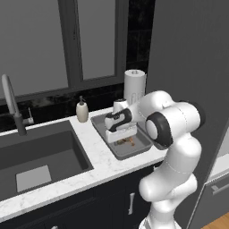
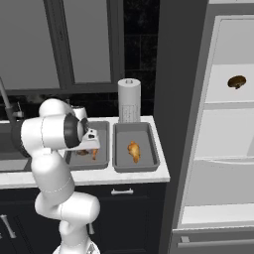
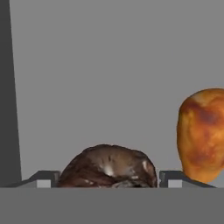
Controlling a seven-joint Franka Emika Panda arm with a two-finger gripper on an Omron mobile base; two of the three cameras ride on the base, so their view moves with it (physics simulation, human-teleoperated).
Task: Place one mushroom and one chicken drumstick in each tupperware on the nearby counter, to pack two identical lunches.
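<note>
Gripper (image 3: 105, 179) hung low inside left tupperware (image 2: 101, 161), jaws spread, brown mushroom (image 3: 107, 168) between tips; contact with pads not clear. Chicken drumstick (image 3: 202, 133) lay just beside mushroom on same grey floor. Right tupperware (image 2: 151, 161) alongside on counter (image 2: 124, 176) held second drumstick (image 2: 133, 151). Second mushroom (image 2: 236, 82) sat on fridge shelf (image 2: 230, 99), well apart. Paper towel roll (image 2: 129, 99) stood behind tupperware.

white rounded arm (image 1: 172, 147), dark joint caps, small dark fingertips (image 3: 43, 178).
</note>
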